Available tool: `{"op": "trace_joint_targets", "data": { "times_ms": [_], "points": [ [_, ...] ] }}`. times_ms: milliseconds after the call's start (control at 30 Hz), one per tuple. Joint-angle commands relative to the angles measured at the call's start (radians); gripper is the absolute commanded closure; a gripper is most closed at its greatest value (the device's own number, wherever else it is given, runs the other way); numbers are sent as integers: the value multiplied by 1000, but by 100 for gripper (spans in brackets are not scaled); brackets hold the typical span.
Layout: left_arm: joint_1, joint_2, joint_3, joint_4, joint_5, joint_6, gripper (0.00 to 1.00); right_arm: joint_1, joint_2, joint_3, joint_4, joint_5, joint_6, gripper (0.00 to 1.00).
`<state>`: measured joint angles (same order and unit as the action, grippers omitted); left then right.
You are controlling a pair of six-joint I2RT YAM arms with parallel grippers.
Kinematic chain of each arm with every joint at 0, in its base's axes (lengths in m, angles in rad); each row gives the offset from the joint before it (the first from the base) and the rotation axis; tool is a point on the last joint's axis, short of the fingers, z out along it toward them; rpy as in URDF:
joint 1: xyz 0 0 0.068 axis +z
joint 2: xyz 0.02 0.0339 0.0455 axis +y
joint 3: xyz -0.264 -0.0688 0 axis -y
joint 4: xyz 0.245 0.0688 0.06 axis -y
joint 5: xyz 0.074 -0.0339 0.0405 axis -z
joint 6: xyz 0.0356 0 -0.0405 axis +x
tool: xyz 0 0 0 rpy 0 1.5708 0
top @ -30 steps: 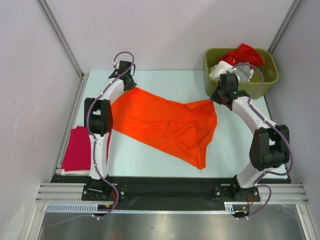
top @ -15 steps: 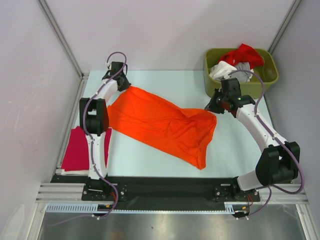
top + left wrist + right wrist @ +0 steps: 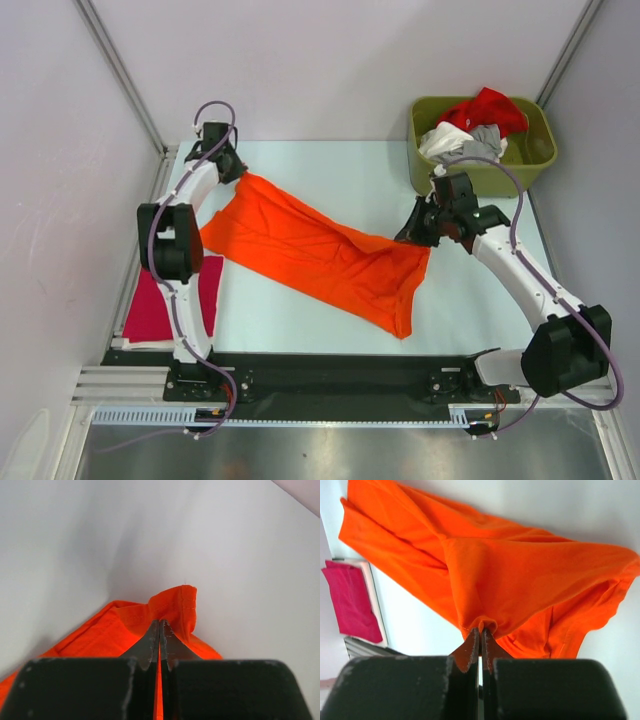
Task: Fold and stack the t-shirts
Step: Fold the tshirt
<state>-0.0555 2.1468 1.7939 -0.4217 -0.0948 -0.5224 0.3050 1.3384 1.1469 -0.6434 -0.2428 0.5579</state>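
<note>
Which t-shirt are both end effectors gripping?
The orange t-shirt, pinched by the left end effector and right end effector. The magenta t-shirt lies apart; others sit in the olive bin.

Six t-shirts (image 3: 320,250), one bin (image 3: 525,175)

**Setting:** robotics laboratory, enclosed test cell.

**Evidence:**
- Plain white wall panels (image 3: 60,150) on three sides, joined by bare aluminium posts (image 3: 120,75) at the far corners.
- Pale table (image 3: 330,165), unmarked.
- Left arm (image 3: 185,215) and right arm (image 3: 520,270), white and black, bolted to a black base plate (image 3: 330,370) along the near edge, with violet cables (image 3: 215,105) looped in the open.
- Aluminium rail (image 3: 120,385), slotted cable duct (image 3: 140,413) and brushed metal sheet (image 3: 330,450) in front of the near edge.
- Olive-green plastic bin (image 3: 418,150) at the far right corner.
- Work sample: orange t-shirt (image 3: 300,245) across the middle of the table.
</note>
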Motion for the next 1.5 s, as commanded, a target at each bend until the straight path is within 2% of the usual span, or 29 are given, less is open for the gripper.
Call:
{"op": "trace_joint_targets", "data": {
  "times_ms": [0, 233, 733, 867, 967, 1067, 1100, 1133, 1167, 1200, 1367, 1467],
  "points": [
    [29, -87, -45, 29, 12, 36, 100, 14, -42, -35, -16, -67, 16, 100],
    [52, -80, -100, 31, 64, 50, 100, 34, -56, -73, -15, -96, 25, 100],
    [52, -125, -214, 61, 81, 50, 100, 42, -42, -168, -25, -165, 31, 100],
    [106, -160, -263, 69, 130, 53, 99, 43, -33, -188, -25, -202, 19, 100],
    [131, -182, -274, 75, 139, 55, 91, 43, -25, -205, -27, -223, 2, 100],
    [149, -203, -272, 61, 132, 64, 64, 42, -15, -225, -29, -256, -12, 94],
    [154, -217, -271, 60, 127, 67, 58, 42, -4, -231, -30, -262, -19, 89],
    [154, -219, -268, 51, 127, 71, 48, 42, 4, -239, -30, -263, -21, 86],
    [157, -217, -246, 40, 127, 79, 44, 43, 22, -251, -33, -269, -23, 82],
    [157, -206, -228, 23, 135, 85, 42, 42, 31, -254, -36, -273, -29, 76],
    [154, -182, -165, -37, 219, 79, 44, 33, 47, -248, -68, -300, -68, 63],
    [149, -162, -136, -72, 248, 79, 35, -18, 19, -239, -78, -305, -76, 59]
  ]
}}
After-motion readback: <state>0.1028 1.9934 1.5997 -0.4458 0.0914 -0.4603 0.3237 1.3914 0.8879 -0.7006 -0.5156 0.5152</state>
